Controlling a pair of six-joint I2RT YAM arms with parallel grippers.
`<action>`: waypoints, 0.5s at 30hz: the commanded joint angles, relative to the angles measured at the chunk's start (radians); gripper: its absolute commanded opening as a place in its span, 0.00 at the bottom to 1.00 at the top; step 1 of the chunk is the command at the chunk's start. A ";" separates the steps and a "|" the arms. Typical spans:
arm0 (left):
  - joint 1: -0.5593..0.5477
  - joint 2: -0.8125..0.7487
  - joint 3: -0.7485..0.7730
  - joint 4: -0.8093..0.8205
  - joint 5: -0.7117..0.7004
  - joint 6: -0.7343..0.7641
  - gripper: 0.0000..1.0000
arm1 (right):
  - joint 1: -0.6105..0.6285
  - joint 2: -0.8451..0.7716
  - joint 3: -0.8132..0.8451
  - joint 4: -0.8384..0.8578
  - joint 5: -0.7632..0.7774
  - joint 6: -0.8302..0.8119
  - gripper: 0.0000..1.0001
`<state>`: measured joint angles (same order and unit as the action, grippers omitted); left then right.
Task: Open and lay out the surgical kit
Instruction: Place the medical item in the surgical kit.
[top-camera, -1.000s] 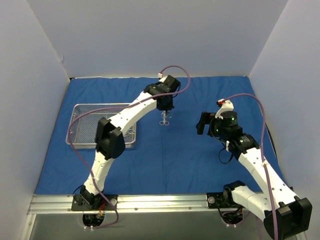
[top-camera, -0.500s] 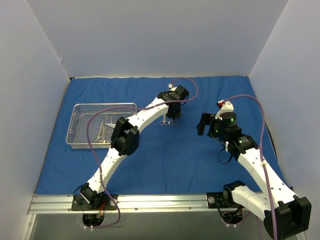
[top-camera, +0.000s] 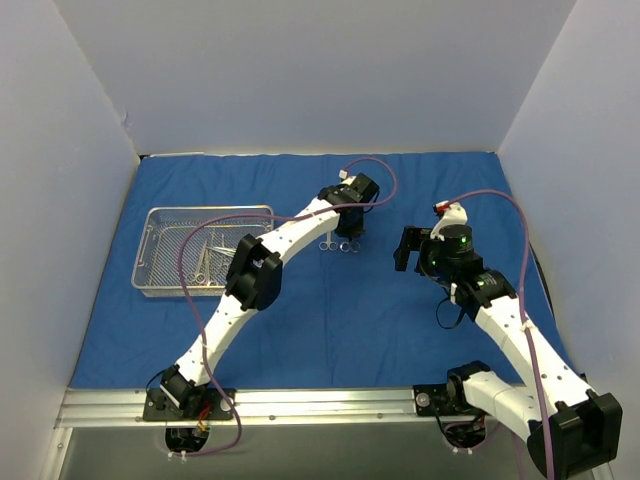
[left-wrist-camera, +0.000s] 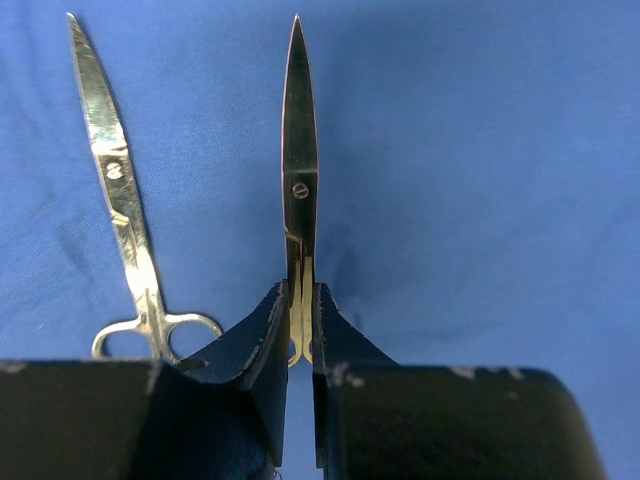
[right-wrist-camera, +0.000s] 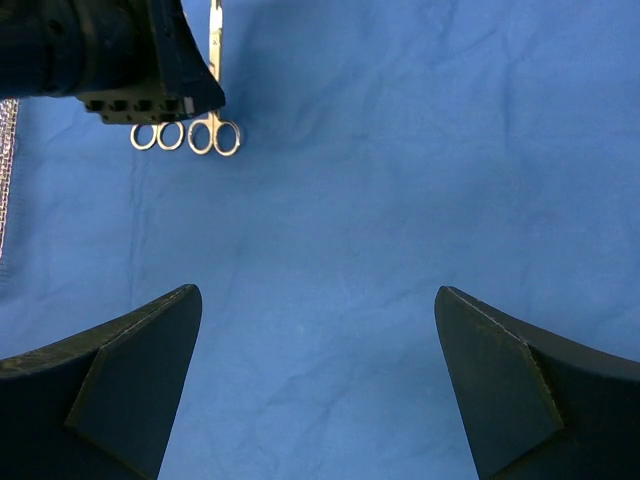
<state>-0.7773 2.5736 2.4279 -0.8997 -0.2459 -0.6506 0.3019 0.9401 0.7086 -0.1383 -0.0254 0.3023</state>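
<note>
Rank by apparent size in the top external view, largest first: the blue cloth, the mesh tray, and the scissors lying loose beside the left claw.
1. Blue cloth, which spans the whole work surface.
2. Mesh tray.
3. Loose scissors, by far the smallest.

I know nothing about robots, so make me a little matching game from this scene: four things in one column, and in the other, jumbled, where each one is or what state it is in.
Things:
1. left hand
2. right hand
3. wire-mesh tray
4. loose scissors

Places and states, jumbled:
A. wide open, holding nothing
B. on the left part of the blue cloth, with instruments inside
C. shut on the held scissors
D. lying flat on the cloth, beside the held scissors

Pairs: 1-C, 2-A, 3-B, 4-D.
</note>
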 joint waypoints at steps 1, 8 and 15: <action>-0.002 0.025 0.057 0.036 0.000 -0.007 0.02 | 0.000 -0.003 -0.009 0.017 0.021 0.004 0.97; 0.007 0.042 0.057 0.047 -0.007 -0.020 0.05 | 0.002 0.006 -0.009 0.020 0.019 0.003 0.98; 0.009 0.049 0.056 0.061 -0.007 -0.027 0.06 | 0.002 0.002 -0.011 0.017 0.018 0.004 0.97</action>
<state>-0.7753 2.6110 2.4374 -0.8822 -0.2462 -0.6632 0.3019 0.9413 0.7067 -0.1379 -0.0250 0.3058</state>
